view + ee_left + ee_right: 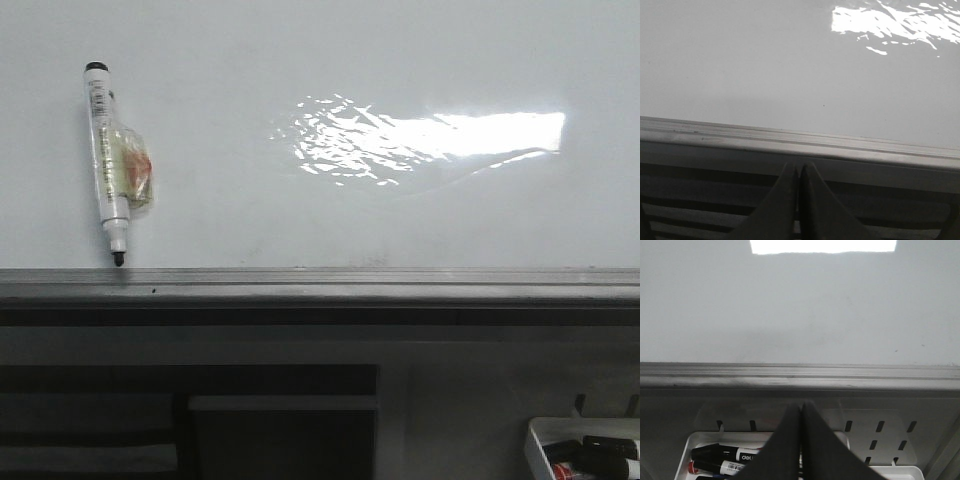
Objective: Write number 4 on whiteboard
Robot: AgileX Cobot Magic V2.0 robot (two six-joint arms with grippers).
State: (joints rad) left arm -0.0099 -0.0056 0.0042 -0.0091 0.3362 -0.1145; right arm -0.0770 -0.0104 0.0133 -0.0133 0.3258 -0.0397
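The whiteboard (330, 215) bears no number 4. A marker pen (108, 160) lies on it near the edge rail (320, 283), tip toward the rail. Left gripper (799, 172) and right gripper (801, 410) are both closed, empty, short of that rail; right above a marker tray (700, 440).

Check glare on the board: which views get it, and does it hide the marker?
Front view: a blown-out patch on the whiteboard right of centre, clear of the marker at left. Left wrist view: rippled glare in one corner. Right wrist view: a clipped white band at the frame edge. Elsewhere lighting is dim and flat.
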